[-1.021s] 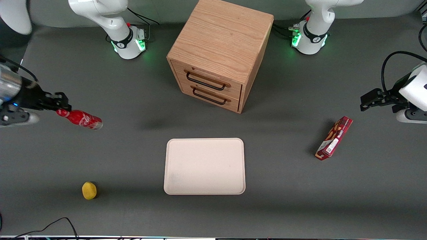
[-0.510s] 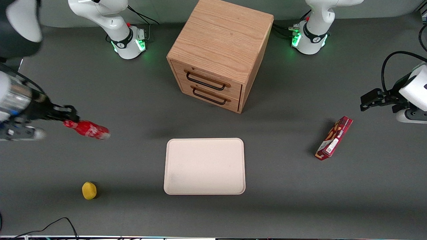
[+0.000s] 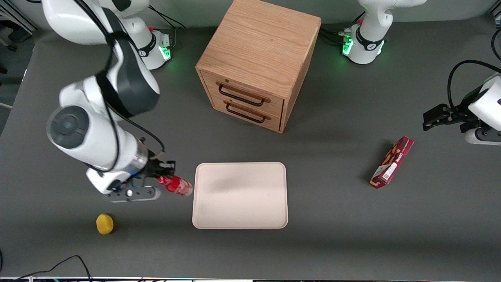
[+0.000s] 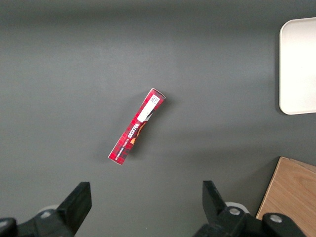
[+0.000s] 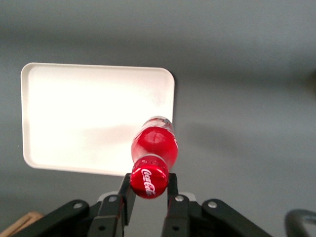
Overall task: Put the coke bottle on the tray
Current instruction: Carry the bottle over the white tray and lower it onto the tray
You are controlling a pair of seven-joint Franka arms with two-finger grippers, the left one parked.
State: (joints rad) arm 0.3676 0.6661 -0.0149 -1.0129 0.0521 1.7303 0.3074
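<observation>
1. The right arm's gripper hangs above the table just beside the tray, at the tray's edge toward the working arm's end — its fingers are closed tight on the red cap of the coke bottle.
2. The bottle hangs off the table, held by the cap alone, its clear base pointing away from the gripper; in the right wrist view the base lines up over the rounded rim of the tray.
3. A shadow lies across the part of the pale beige tray farther from the front camera.
4. A yellow lemon sits on the table nearer the front camera than the gripper, well apart from it.
5. A wooden cabinet with two drawers, both shut, each with a dark handle, stands farther from the front camera than the gripper.
6. A red snack box lies well away from the gripper, toward the parked arm's end of the table — it also shows in the left wrist view.
</observation>
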